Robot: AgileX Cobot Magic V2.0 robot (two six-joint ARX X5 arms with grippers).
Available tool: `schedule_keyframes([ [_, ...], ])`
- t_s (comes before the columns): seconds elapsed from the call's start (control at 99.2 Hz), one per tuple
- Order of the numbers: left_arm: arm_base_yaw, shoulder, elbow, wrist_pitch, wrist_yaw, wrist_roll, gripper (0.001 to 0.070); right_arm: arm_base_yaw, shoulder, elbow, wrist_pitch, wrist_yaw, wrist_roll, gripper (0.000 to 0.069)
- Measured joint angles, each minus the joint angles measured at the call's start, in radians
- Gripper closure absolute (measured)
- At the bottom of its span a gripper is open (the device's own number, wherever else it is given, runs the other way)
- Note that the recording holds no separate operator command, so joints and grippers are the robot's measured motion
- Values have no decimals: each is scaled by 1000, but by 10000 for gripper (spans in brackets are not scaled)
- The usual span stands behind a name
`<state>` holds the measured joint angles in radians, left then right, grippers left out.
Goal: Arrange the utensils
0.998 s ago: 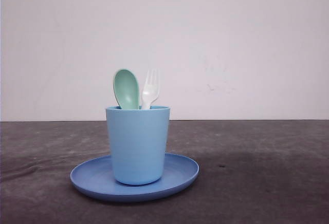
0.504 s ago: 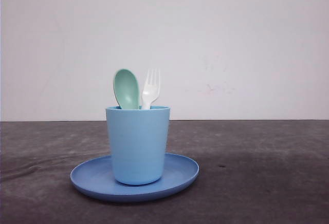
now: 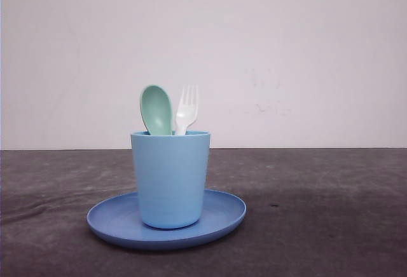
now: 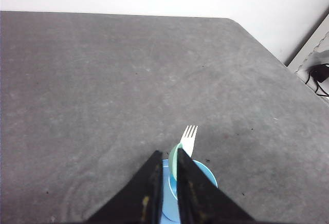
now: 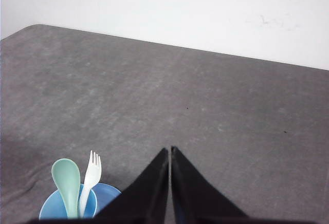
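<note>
On the grey worktop (image 3: 331,226) sits a blue plate (image 3: 222,216), left of the middle in the front view, with a light blue cup (image 3: 170,178) standing upright on it. Two utensils stand in the cup, heads up above the rim. The spoon (image 3: 156,110), mint green, is on the left, its bowl facing forward. Just beside it on the right stands the white fork (image 3: 186,109), tines up. Their handles are hidden inside the cup.

In the left wrist view, the left hand (image 4: 167,157) hangs above the cup (image 4: 203,172), its two dark fingers (image 4: 151,188) nearly together with only a narrow slit between them, holding nothing. The fork (image 4: 188,139) and the edge of the spoon (image 4: 174,160) show just past the fingertips.

In the right wrist view, the right hand (image 5: 169,151) is closed, fingertips almost touching, and grips nothing. It hangs over bare worktop (image 5: 231,121), apart from the cup (image 5: 51,208), where the spoon (image 5: 66,178) and fork (image 5: 91,175) stand side by side, with the plate (image 5: 109,190) beneath.
</note>
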<state>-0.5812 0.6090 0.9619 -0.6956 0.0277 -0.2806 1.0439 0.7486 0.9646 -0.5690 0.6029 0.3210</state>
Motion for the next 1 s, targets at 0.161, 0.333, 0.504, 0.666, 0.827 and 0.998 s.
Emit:
schedule_keyframes([
  [0.161, 6, -4, 0, 1, -43, 39, 686, 0, 0, 0, 0, 0, 0, 684],
  [0.333, 113, -29, -50, 106, -110, 124, 686, 0, 0, 0, 0, 0, 0, 684],
  [0.504, 294, -90, -258, 294, -108, 160, 686, 0, 0, 0, 0, 0, 0, 684],
  [0.666, 431, -208, -505, 414, -108, 167, 686, 0, 0, 0, 0, 0, 0, 684],
  [0.827, 504, -362, -727, 503, -108, 192, 686, 0, 0, 0, 0, 0, 0, 684],
  [0.998, 543, -508, -901, 496, -108, 196, 686, 0, 0, 0, 0, 0, 0, 684],
])
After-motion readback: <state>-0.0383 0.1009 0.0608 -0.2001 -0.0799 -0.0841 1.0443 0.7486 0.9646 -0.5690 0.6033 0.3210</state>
